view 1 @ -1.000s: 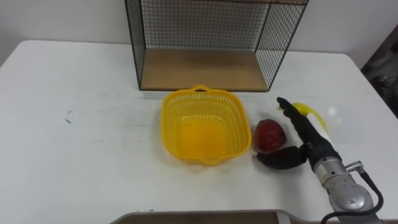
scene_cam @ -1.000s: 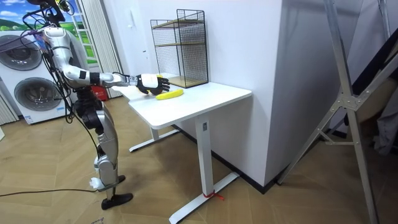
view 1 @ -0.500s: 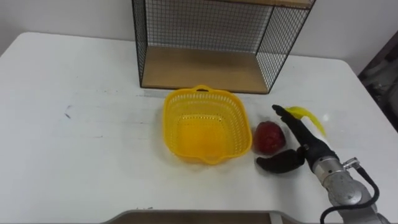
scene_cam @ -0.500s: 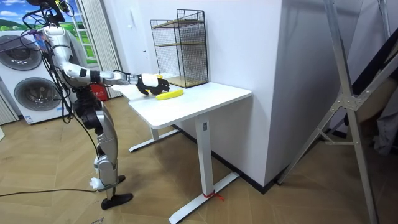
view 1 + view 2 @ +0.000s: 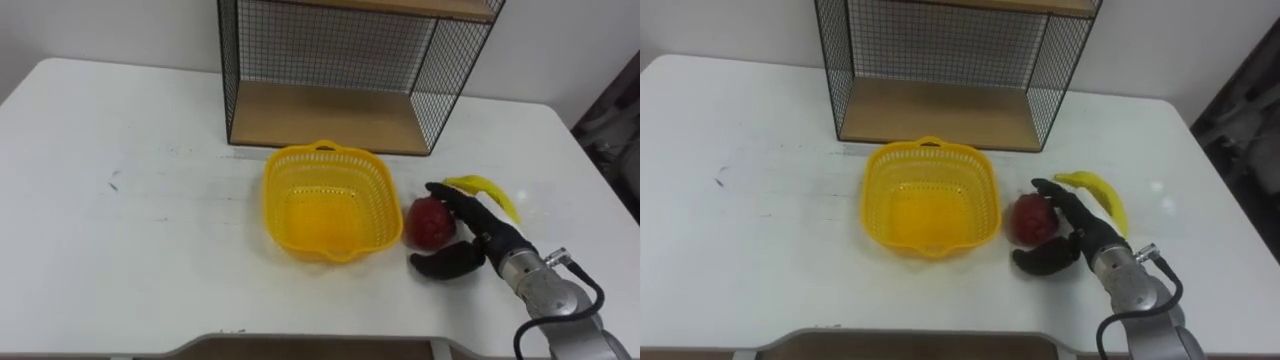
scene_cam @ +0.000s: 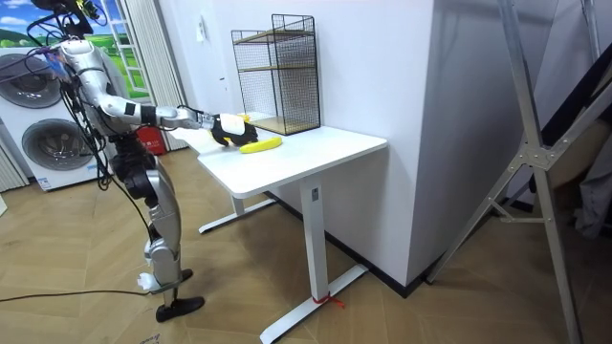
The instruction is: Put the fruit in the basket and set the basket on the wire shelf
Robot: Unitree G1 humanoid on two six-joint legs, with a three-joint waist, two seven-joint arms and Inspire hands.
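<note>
While the robot stands at the long front side of the white table, on the room view's left, its right arm reaches out over the tabletop. The right hand lies low at the near right part of the table, with the palm turned to the left. Its fingers are stretched out and only a little bent, close to each other, and they run along the far right side of the red fruit. The fingertips come just past the top of the fruit. The thumb is spread wide from the fingers and points to the left, on the near side of the fruit. So the red fruit sits on the table in the gap between the fingers and the thumb. The fingers seem to touch its edge, but I cannot tell this for sure, and the thumb lies just beside it. The hand is not closed around it.

The fruit is just to the right of the yellow basket, almost touching its rim. The basket stands empty in the middle of the table. A banana lies on the table to the right, just beyond the fingers. The wire shelf stands at the far side, behind the basket, and its wooden bottom board is bare.
</note>
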